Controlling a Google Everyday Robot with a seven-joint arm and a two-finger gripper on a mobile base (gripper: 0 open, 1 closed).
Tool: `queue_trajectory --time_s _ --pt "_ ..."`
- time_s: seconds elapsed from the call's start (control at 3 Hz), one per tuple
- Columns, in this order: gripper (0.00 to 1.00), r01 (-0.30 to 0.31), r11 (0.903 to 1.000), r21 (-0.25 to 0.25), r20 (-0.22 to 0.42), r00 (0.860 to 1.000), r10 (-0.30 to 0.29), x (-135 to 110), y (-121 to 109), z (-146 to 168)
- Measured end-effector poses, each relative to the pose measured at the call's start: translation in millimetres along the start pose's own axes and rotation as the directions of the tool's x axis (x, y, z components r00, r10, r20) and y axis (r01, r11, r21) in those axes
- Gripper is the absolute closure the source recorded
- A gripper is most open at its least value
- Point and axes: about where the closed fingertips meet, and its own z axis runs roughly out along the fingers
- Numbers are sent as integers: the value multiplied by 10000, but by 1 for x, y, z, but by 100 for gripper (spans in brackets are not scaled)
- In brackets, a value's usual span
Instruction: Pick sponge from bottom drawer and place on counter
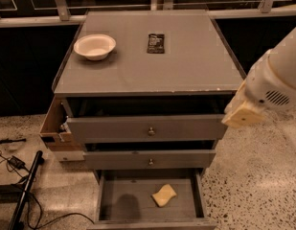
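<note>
The pale-yellow sponge (164, 195) lies on the floor of the open bottom drawer (123, 202), right of its middle. The grey counter (147, 68) is the cabinet top above it. My gripper (242, 113) shows as a beige tip at the end of the white arm (277, 83). It hangs at the cabinet's right front corner, level with the upper drawer. It is well above and to the right of the sponge and touches nothing.
A white bowl (95, 46) and a black packet (155, 43) sit on the counter's far half. Two wider drawer fronts with knobs (151, 131) stand slightly open above the bottom drawer. A brown box (54, 128) sticks out at the cabinet's left. Cables (18, 176) lie on the floor at left.
</note>
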Motion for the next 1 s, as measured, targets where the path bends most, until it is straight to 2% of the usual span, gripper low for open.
queue_trajectory --time_s 0.33,0.67,1.0 --pt "88 -1276 9900 -601 513 9901 1308 9 24 69" --pt "100 -1344 9907 -222 772 9877 1357 7 18 79" --pt "100 -1344 9907 -222 771 9877 1358 7 18 79"
